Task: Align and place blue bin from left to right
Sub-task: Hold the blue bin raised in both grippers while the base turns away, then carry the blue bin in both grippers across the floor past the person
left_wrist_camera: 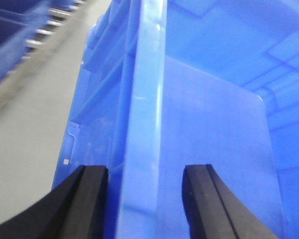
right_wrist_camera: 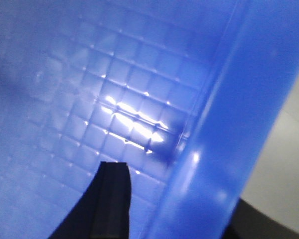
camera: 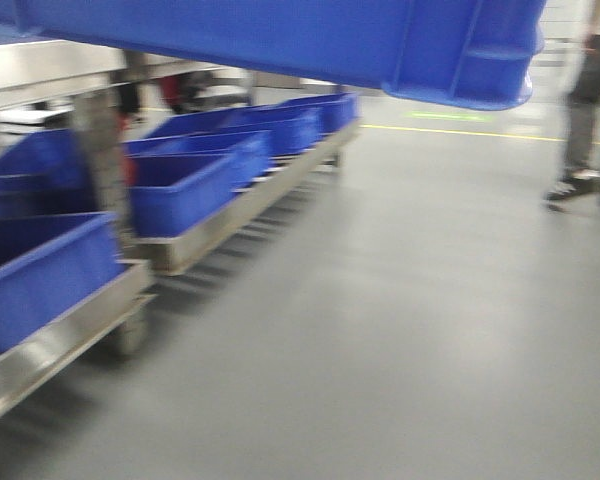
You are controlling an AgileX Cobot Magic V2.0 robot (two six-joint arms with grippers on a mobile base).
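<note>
The blue bin (camera: pixel 280 35) hangs in the air across the top of the front view, tilted, with its ribbed right corner lowest. In the left wrist view its thick rim (left_wrist_camera: pixel 144 99) runs between the two black fingers of my left gripper (left_wrist_camera: pixel 145 172), one finger outside the wall and one inside. My right gripper (right_wrist_camera: pixel 184 194) straddles the opposite rim (right_wrist_camera: pixel 224 139). One black finger (right_wrist_camera: pixel 112 194) lies inside over the gridded bin floor, and the other shows only as a dark edge outside. Both grippers are shut on the bin wall.
A long metal roller rack (camera: pixel 230 215) runs along the left and carries a row of smaller blue bins (camera: pixel 180 190). A metal post (camera: pixel 100 150) stands by it. A person's legs (camera: pixel 585 120) stand at the far right, near a yellow floor line (camera: pixel 460 132). Grey floor fills the middle.
</note>
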